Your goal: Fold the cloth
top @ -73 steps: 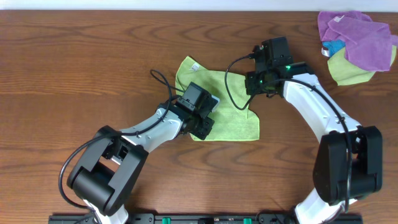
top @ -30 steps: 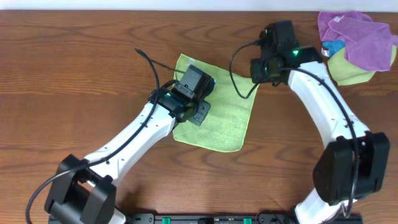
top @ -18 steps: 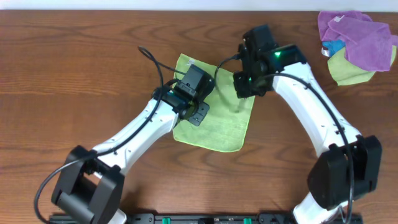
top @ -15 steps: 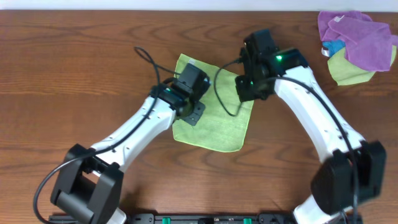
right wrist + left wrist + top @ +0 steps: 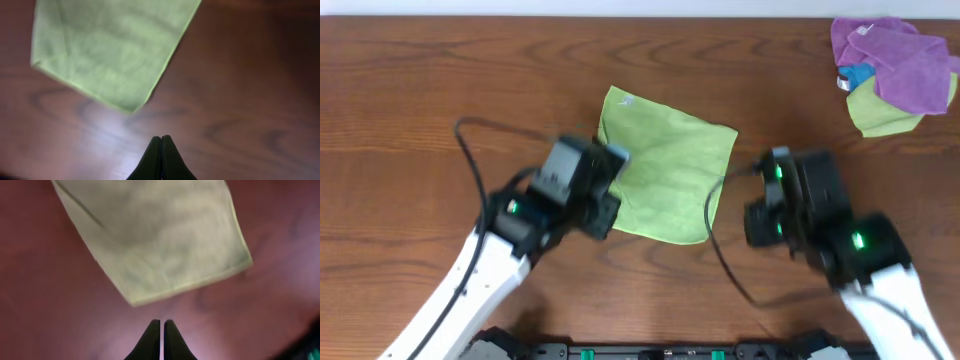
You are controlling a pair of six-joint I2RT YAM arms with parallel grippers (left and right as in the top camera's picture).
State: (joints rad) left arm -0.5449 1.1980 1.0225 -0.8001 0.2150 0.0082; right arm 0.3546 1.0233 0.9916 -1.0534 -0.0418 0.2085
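The light lime-green cloth (image 5: 668, 165) lies flat on the wooden table as a folded rectangle, with its small white tag (image 5: 628, 100) at the far left corner. It also shows in the left wrist view (image 5: 160, 235) and the right wrist view (image 5: 110, 50). My left gripper (image 5: 601, 197) (image 5: 161, 322) is shut and empty, just off the cloth's near left corner. My right gripper (image 5: 753, 220) (image 5: 161, 137) is shut and empty, over bare wood to the right of the cloth's near right corner. Neither gripper touches the cloth.
At the far right corner a purple cloth (image 5: 895, 60) is bunched with a yellower green cloth (image 5: 880, 112) and a small blue item (image 5: 856, 77). The table's back edge runs along the top of the overhead view.
Both arms have pulled back from over the cloth toward the table's front. The cloth is let go and lies folded, turned a little from how it was.
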